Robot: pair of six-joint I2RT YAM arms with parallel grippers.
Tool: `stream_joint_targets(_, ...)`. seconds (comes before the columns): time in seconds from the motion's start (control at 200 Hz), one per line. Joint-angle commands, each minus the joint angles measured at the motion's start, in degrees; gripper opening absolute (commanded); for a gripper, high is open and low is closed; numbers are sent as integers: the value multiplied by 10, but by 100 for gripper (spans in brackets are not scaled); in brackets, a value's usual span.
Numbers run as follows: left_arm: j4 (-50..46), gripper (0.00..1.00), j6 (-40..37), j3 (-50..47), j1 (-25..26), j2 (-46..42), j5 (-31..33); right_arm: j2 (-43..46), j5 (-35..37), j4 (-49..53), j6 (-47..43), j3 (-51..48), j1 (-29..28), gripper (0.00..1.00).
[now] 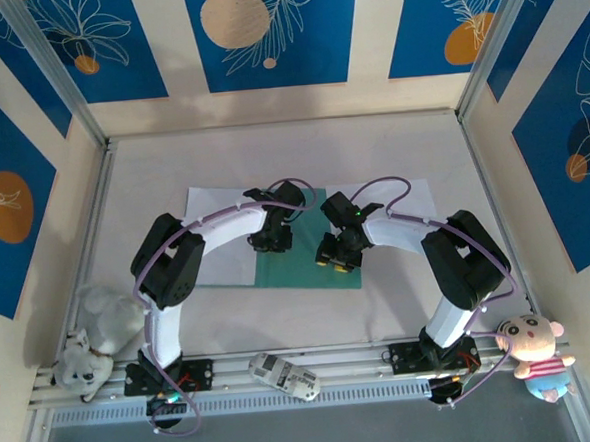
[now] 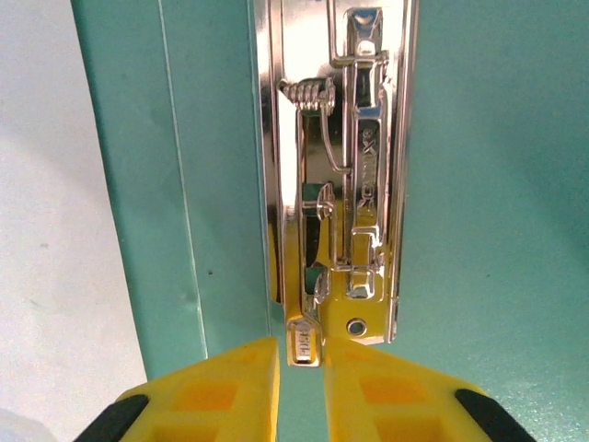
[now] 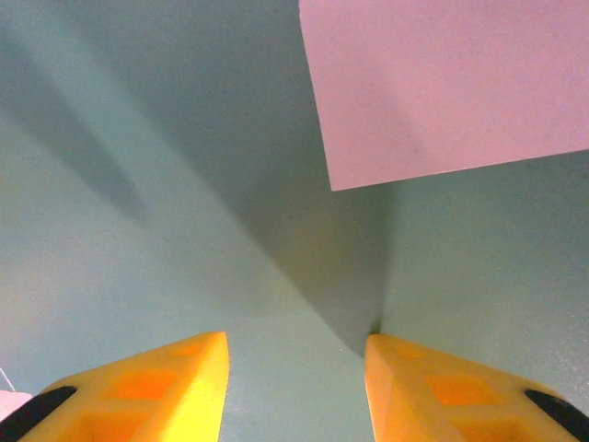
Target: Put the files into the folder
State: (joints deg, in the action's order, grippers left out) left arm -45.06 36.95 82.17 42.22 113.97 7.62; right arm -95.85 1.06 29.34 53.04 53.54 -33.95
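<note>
Blue wall panels with pale leaf and orange disc prints close in a light grey table, seen from above. At the middle of that table lies the teal folder, open and flat. The files are white sheets lying on it: 1 reaches out toward 10 o'clock from the folder's middle, and another shows toward 2 o'clock, partly under the right arm.

We see the left gripper lowered over the folder's spine. From its wrist camera, its 2 yellow fingers stand close together at 6 o'clock, and the lever tab of the metal clip sits in the narrow slot between them, pinched as far as we can judge. The clip runs up toward 12 o'clock, with teal card on both sides and a white sheet at 9 o'clock.

The right gripper hangs low over the folder just beside the left one. In its own view its fingers are spread apart over bare teal cover, holding nothing, and a corner of a white sheet lies at 1 o'clock. We cannot tell whether the tips touch the card.

A plush dog sits at 8 o'clock and a doll at 4 o'clock.
</note>
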Motion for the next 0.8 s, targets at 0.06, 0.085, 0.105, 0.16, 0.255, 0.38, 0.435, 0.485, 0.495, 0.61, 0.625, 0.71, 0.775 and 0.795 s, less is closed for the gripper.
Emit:
stream_joint_targets(0.06,-22,18,-6,14,-7,2,11,-6,-9,12,-2,1,-2,45)
stream_joint_targets(0.085,-22,18,-6,14,-7,2,11,-6,-9,12,-2,1,-3,45)
stream_joint_targets(0.105,-21,17,-5,14,-7,1,11,-6,-9,12,-2,1,-2,45)
stream_joint_targets(0.16,-21,16,-5,13,-7,3,10,-6,-10,12,-3,1,-2,45)
stream_joint_targets(0.255,-17,15,-4,10,-7,5,5,-6,-10,12,-3,1,-3,45)
stream_joint_targets(0.38,-15,15,-1,6,-7,7,2,-6,-9,12,-3,0,-3,44)
stream_joint_targets(0.435,-14,15,-1,4,-7,7,1,-6,-10,13,-4,0,-3,45)
stream_joint_targets(0.485,-15,16,0,4,-7,8,2,-5,-10,13,-3,0,-4,44)
stream_joint_targets(0.495,-15,16,0,4,-6,8,2,-5,-9,13,-3,1,-4,45)
stream_joint_targets(0.61,-15,16,0,3,-7,6,2,-6,-9,14,-4,1,-3,44)
stream_joint_targets(0.625,-15,16,0,3,-7,6,2,-6,-9,13,-4,1,-3,44)
stream_joint_targets(0.71,-16,16,0,4,-7,6,3,-6,-10,14,-4,1,-4,44)
stream_joint_targets(0.775,-15,16,-1,3,-7,5,3,-5,-10,14,-2,2,-3,44)
stream_joint_targets(0.795,-15,16,-1,4,-7,6,3,-5,-10,15,-2,1,-4,44)
